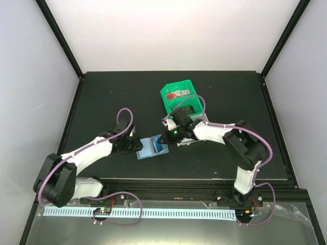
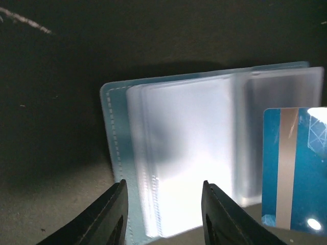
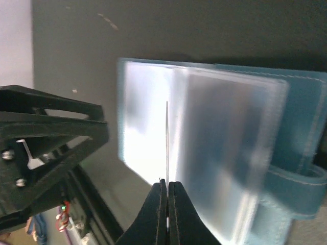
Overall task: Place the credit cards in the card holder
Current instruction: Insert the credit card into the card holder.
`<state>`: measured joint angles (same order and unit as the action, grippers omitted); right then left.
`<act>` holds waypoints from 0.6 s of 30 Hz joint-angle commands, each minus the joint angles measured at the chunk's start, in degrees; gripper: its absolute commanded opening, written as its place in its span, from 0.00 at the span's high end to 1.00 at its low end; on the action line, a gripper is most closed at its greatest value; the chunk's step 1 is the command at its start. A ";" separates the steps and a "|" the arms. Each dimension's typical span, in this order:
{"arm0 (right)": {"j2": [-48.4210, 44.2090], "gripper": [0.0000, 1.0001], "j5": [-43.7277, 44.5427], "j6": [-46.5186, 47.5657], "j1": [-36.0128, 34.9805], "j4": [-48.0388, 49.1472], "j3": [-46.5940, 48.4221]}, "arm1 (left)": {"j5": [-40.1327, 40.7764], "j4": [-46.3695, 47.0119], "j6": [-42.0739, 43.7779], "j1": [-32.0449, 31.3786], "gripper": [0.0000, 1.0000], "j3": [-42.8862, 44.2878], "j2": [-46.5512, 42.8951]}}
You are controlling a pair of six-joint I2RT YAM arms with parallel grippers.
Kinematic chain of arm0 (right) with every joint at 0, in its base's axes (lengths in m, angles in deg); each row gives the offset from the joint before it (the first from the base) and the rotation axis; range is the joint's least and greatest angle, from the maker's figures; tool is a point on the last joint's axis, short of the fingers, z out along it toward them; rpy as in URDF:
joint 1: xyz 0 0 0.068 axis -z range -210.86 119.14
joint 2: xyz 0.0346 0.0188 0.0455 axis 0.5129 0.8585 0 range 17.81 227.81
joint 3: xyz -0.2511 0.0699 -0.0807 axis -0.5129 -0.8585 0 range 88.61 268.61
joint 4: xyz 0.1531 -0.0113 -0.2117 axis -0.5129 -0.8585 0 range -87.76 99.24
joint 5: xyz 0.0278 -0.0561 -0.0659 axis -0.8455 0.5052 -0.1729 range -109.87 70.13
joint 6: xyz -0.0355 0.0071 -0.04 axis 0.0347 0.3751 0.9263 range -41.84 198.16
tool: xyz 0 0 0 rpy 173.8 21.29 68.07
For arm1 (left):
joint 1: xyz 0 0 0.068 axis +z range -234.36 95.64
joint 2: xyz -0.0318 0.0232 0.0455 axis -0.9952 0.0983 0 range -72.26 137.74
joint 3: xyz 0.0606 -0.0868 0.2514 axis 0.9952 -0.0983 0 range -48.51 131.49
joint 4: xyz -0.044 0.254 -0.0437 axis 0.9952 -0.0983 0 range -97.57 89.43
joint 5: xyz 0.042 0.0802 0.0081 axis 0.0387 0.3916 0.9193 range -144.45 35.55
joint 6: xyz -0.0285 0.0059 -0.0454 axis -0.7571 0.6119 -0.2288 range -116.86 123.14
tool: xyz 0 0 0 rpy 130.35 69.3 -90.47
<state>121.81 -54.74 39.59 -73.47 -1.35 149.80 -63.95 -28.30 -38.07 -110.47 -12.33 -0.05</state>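
Glossy plastic card holder (image 2: 189, 153), matt table (image 2: 61, 76)

The left arm (image 1: 87, 153) reaches forward and inward from its base. The left gripper (image 2: 163, 186) sits low at the left edge of the card holder (image 2: 115, 127), its fingers apart over that edge. The right arm (image 1: 219, 131) bends sharply at the elbow and stretches toward the holder's right side. The right gripper (image 3: 167, 185) is pinched tight on a blue card (image 2: 294, 168) that sticks straight out past its fingertips.
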 commanded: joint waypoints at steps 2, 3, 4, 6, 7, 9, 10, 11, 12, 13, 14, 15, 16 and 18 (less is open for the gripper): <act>3.18 0.99 1.93 -2.98 0.01 11.00 -4.11 | -1.94 8.32 -2.77 1.01 0.61 -2.94 3.89; 3.70 0.99 1.57 -3.43 0.03 12.47 -4.63 | -2.00 8.84 -3.18 1.06 0.62 -3.40 4.31; 4.31 0.99 1.21 -3.97 0.00 13.77 -5.06 | -1.82 9.20 -3.44 1.06 0.62 -3.81 4.50; 5.57 0.99 0.16 -5.50 0.04 16.64 -5.65 | -1.03 9.11 -3.74 1.08 0.63 -4.56 4.71; 6.05 0.99 -0.18 -6.37 -0.01 17.81 -5.77 | -0.78 9.03 -3.78 1.06 0.64 -4.89 4.84; 6.94 0.99 -0.85 -8.07 0.03 19.77 -5.89 | -0.50 9.16 -3.77 1.00 0.66 -5.27 5.26; 7.26 0.99 -0.97 -8.68 0.03 20.45 -5.90 | -0.33 9.06 -3.70 1.05 0.68 -5.40 5.74; 7.52 0.99 -1.13 -9.30 0.01 20.96 -5.83 | -0.02 8.80 -3.78 1.10 0.69 -5.38 6.08; 7.80 0.99 -1.36 -9.95 0.01 21.25 -5.59 | 0.31 8.56 -3.67 1.05 0.70 -5.34 6.37; 8.06 0.99 -1.48 -10.36 0.06 21.11 -5.21 | 0.55 8.20 -3.54 1.05 0.72 -5.27 6.71; 8.37 0.99 -1.64 -10.73 0.03 20.76 -4.82 | 1.12 7.72 -3.54 1.01 0.73 -5.25 6.86; 8.58 0.99 -1.64 -10.88 -0.01 20.00 -4.44 | 1.91 7.37 -3.50 1.00 0.74 -5.29 6.83; 8.76 0.99 -1.61 -11.31 0.01 19.46 -4.18 | 2.43 6.89 -3.45 1.02 0.74 -5.26 6.73; 9.16 0.99 -1.76 -12.56 0.05 18.44 -3.90 | 3.74 5.84 -3.20 1.05 0.75 -5.04 6.48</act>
<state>128.50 -56.86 30.02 -72.61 15.78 144.56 -62.88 -21.72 -41.18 -109.42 -16.68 4.51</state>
